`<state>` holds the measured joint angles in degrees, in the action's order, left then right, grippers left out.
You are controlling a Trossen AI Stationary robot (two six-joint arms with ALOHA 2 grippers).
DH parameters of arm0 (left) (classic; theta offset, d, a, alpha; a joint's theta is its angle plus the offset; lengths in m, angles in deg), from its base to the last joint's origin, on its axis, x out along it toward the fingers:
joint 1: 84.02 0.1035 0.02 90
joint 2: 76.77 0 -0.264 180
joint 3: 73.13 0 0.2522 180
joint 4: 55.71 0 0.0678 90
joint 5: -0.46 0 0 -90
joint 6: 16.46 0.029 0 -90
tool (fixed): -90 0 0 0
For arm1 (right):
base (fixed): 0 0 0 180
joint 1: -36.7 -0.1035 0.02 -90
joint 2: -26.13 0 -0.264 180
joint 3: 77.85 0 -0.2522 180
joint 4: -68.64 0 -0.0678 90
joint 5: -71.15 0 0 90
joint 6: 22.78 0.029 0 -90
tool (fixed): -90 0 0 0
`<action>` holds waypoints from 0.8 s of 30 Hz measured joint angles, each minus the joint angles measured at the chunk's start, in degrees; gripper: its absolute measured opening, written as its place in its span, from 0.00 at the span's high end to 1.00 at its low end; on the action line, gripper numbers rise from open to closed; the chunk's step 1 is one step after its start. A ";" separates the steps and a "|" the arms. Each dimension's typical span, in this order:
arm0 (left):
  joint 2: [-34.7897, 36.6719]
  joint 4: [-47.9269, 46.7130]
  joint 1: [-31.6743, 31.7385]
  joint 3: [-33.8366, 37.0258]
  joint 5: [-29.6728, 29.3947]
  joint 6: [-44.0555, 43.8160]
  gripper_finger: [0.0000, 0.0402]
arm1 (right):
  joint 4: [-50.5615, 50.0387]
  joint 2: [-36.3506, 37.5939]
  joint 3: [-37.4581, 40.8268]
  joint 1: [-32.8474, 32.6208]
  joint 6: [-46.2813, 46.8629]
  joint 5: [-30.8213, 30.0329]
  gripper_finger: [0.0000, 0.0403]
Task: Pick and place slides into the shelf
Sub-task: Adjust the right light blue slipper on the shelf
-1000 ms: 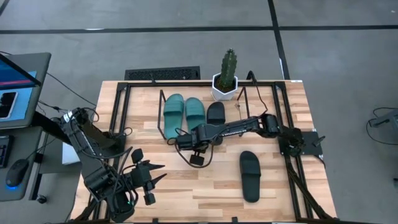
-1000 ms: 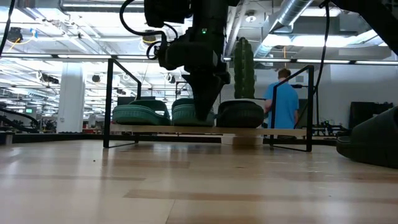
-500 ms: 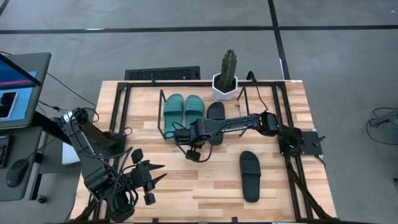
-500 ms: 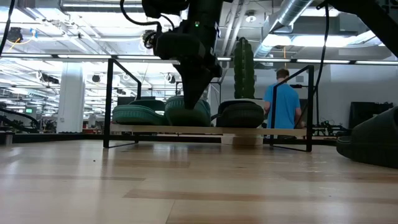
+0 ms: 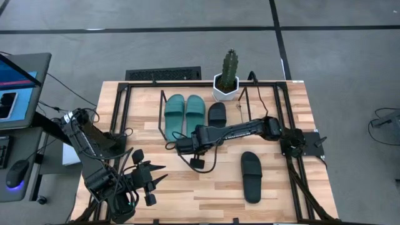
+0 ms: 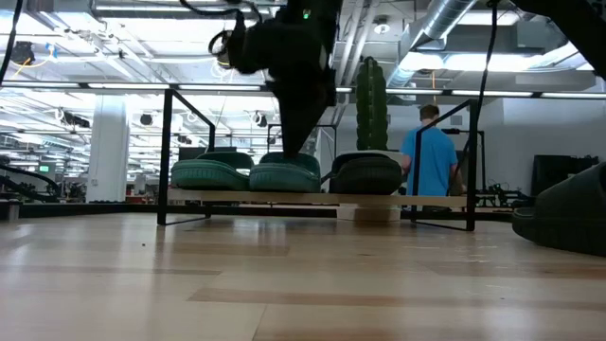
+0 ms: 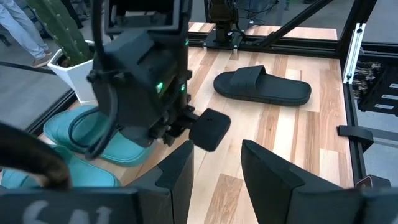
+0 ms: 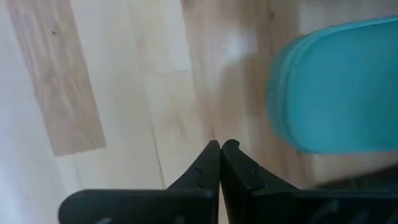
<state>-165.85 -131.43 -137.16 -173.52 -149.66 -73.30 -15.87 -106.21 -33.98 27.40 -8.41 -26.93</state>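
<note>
Two teal slides (image 5: pixel 174 112) (image 5: pixel 195 112) and one black slide (image 5: pixel 217 113) lie side by side on the shelf (image 6: pixel 426 201), soles on its wooden board. The other black slide (image 5: pixel 251 176) lies flat on the table to the right. My right gripper (image 5: pixel 184 145) hangs shut, fingers pointing down, just in front of the shelf near the heel of the right teal slide (image 8: pixel 336 93), touching nothing. The low view shows it raised above the teal slides (image 6: pixel 284 173). My left gripper (image 7: pixel 217 174) waits open at the table's near left corner.
A cactus in a white pot (image 5: pixel 226 81) stands behind the shelf's right end. The black table frame (image 5: pixel 122 106) runs along the table's edges. A person in a blue shirt (image 6: pixel 431 152) stands in the room behind. Bare wood lies between the shelf and the near edge.
My right gripper went left and toward the shelf, against the right teal slide's heel, then drew back toward the near edge and rose. That slide tipped briefly, shifted a little farther onto the board and now lies flat.
</note>
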 joint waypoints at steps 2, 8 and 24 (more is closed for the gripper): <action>-0.01 -0.02 0.00 0.00 -0.03 0.00 0.69 | -1.99 0.02 -2.00 -0.25 -0.75 -3.08 1.00; 1.44 -0.38 0.00 0.04 -0.09 2.52 0.69 | -7.76 0.03 -10.32 2.84 -0.84 -12.14 1.00; 14.51 -11.59 1.74 0.04 -2.84 3.98 0.69 | -8.86 3.96 -12.47 18.36 12.43 -5.55 1.00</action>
<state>-151.34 -143.02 -135.42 -173.48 -152.50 -69.32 -24.73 -102.25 -46.45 45.77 4.02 -32.48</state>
